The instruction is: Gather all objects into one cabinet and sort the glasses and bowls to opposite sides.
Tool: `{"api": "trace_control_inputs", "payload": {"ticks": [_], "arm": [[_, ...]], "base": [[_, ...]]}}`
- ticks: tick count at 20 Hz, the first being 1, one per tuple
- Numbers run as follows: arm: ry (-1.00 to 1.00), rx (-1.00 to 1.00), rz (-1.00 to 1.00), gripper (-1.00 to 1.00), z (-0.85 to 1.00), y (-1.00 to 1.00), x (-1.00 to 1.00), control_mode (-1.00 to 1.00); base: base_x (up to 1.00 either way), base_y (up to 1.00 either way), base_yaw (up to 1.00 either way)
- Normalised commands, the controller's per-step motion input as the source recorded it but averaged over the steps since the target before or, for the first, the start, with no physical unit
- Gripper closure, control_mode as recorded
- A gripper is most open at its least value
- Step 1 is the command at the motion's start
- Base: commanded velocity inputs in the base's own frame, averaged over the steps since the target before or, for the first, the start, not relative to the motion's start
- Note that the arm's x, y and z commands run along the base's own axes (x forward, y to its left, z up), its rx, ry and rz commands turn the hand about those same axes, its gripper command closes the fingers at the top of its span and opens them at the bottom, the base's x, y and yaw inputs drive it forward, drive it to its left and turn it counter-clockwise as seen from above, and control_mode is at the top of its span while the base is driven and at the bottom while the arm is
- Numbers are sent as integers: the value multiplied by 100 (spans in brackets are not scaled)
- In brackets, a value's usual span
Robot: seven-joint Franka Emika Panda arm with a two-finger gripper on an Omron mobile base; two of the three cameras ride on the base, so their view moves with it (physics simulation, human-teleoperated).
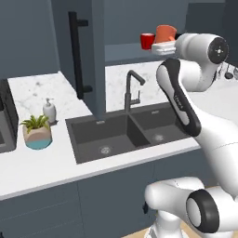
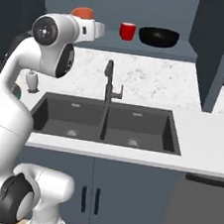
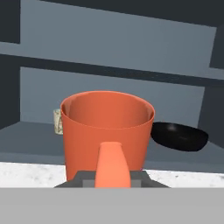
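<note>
Currently the gripper was raised to shelf height at the open cabinet, with the orange cup directly in front of it. In the hand view the cup sat upright and very close — its handle pointed back toward the camera and covered the gap between the fingers. The fingertips themselves were hidden behind the handle and the cup base, so I could not tell for certain whether the jaws were clamped on it; it looked held, probably.

In the left base view the orange cup showed just above the white hand, just beside the red cup, which stood on the grey-blue shelf. In the right base view the orange cup peeked over the wrist, to the left of the red cup. The black bowl rested on the shelf just right of the red cup, near it but apart.

Hand view: the black bowl lay right of the orange cup and further back — the beige speckled cup was partly hidden behind the orange cup's left edge, on the same shelf.

The cabinet door stood open, with its black bar handle vertical. Below were the sink and faucet.
</note>
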Motion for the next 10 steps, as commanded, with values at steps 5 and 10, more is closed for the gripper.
{"api": "trace_control_inputs", "payload": {"ticks": [5, 10], "arm": [[0, 0, 0, 100, 0, 0, 0, 100], [0, 0, 0, 100, 0, 0, 0, 100]], "base": [[90, -4, 12], [95, -1, 2]]}}
